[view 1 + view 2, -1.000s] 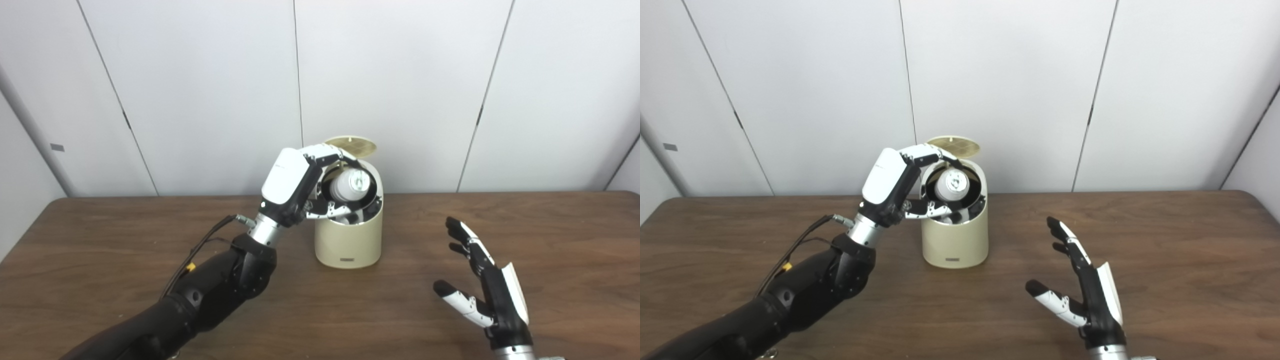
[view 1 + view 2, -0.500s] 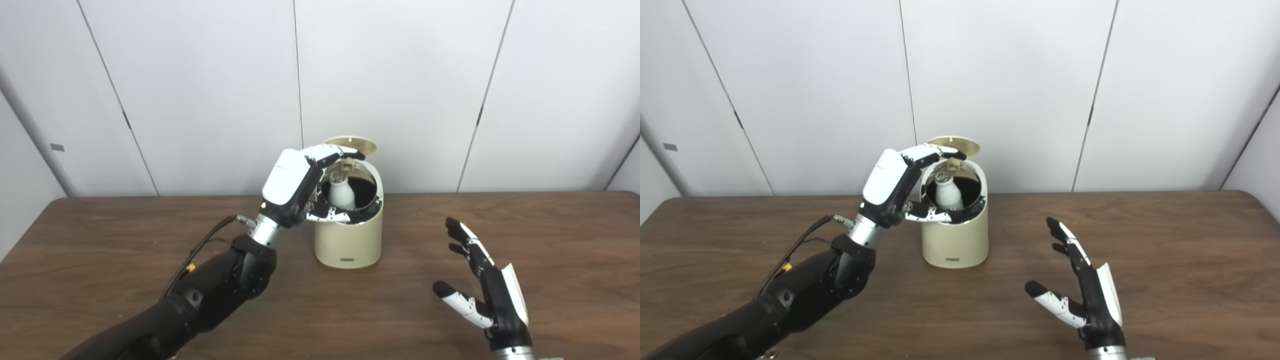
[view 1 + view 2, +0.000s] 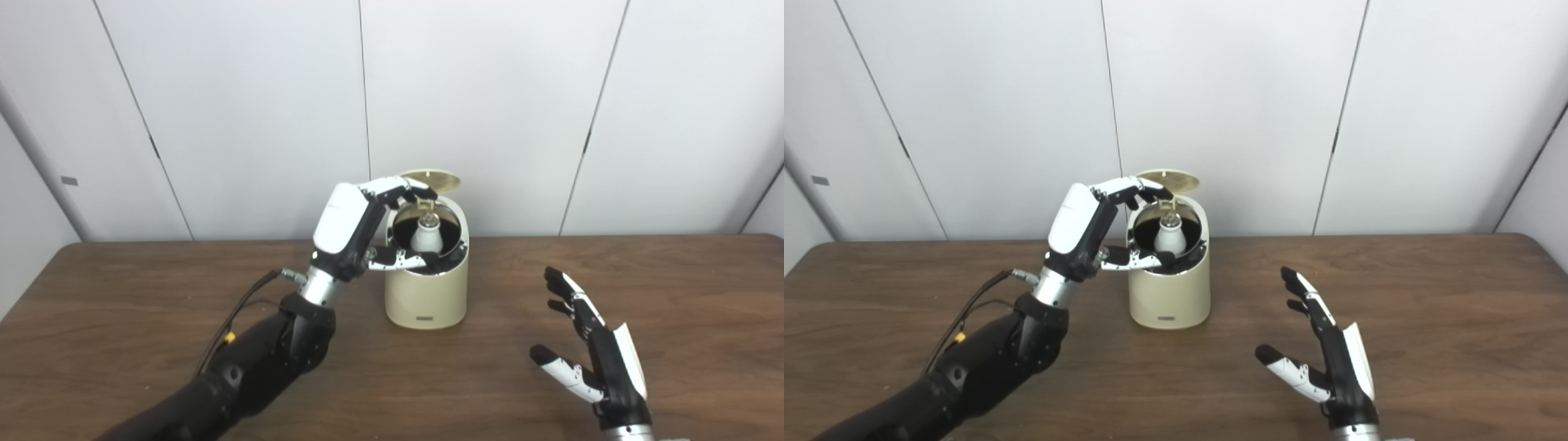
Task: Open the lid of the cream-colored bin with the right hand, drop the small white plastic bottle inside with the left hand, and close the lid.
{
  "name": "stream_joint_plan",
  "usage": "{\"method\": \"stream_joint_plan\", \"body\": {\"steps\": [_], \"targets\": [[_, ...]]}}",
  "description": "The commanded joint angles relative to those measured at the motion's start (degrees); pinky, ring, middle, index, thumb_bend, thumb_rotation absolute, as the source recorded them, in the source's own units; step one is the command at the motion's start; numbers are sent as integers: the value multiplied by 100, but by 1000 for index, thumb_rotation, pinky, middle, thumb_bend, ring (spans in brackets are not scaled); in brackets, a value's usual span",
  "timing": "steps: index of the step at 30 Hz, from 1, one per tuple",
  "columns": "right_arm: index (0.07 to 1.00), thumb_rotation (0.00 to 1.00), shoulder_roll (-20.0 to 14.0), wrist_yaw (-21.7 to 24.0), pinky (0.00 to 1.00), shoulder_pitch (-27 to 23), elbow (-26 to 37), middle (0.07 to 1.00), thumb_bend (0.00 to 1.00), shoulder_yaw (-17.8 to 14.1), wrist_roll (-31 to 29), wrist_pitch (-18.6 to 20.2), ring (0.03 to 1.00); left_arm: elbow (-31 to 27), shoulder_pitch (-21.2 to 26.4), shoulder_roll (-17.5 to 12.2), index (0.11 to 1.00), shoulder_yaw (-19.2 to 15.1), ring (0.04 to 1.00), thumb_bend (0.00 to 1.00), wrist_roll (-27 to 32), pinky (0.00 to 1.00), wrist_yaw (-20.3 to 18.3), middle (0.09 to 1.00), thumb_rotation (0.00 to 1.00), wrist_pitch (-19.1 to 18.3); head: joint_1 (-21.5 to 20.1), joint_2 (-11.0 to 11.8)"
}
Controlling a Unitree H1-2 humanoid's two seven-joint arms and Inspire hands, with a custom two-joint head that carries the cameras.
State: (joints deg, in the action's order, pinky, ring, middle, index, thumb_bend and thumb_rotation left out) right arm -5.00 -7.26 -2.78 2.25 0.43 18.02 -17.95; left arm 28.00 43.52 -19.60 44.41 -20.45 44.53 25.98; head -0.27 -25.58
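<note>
The cream-colored bin (image 3: 427,294) stands at the table's back middle with its round lid (image 3: 432,179) flipped up behind the opening. The small white plastic bottle (image 3: 426,236) stands upright inside the dark opening, cap up, with nothing gripping it. My left hand (image 3: 358,229) hovers at the bin's left rim, open, with fingers arched over the top edge and thumb across the front of the opening. Low at the right, my right hand (image 3: 588,349) is open, palm turned leftward, well clear of the bin.
The brown wooden table (image 3: 122,318) stretches to both sides of the bin. White wall panels (image 3: 245,110) rise directly behind it. A black cable (image 3: 242,303) loops off my left forearm above the tabletop.
The bottle left my left hand, turned upright and sank into the bin. My left hand spread its fingers and drew slightly left. The right hand stayed put.
</note>
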Motion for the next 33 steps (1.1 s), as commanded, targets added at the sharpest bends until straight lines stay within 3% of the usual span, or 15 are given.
{"method": "stream_joint_plan", "body": {"steps": [1,7,12,15,19,24,32,33], "targets": [[873,771,63,-71,824,110,-94,889,868,14,-17,-76,887,-347,111,-103,613,-205,573,806,252,460,-15,615,249,94,-6,-3],[882,765,54,-43,818,37,-180,899,865,10,-59,-55,889,-1272,-639,-105,612,-971,581,809,786,496,-571,612,524,94,51,27],[887,767,52,-50,818,-12,-237,898,866,29,-48,-68,887,-1914,-1299,-64,627,-1659,617,692,794,516,-891,641,765,94,90,63],[884,768,57,-72,805,-34,-252,894,864,41,3,-71,880,-2211,-1673,-41,637,-2079,629,598,944,525,-1117,648,775,93,94,68],[883,768,61,-79,822,-47,-254,894,860,54,19,-89,891,-2448,-2084,-45,661,-2510,650,570,1156,555,-1389,668,784,94,65,74],[879,773,86,-40,817,-30,-169,895,876,45,-62,-7,893,-2563,-2548,166,671,-3041,661,554,1315,589,-1584,674,742,94,44,54],[884,782,-36,65,834,-98,66,890,817,99,13,-17,898,-2383,-2852,399,683,-3350,673,472,1199,585,-1882,691,774,94,-44,38],[897,776,-102,115,844,-111,155,901,770,116,83,19,910,-2365,-2861,434,690,-3375,683,418,1225,594,-1923,699,814,94,-52,36]]}}
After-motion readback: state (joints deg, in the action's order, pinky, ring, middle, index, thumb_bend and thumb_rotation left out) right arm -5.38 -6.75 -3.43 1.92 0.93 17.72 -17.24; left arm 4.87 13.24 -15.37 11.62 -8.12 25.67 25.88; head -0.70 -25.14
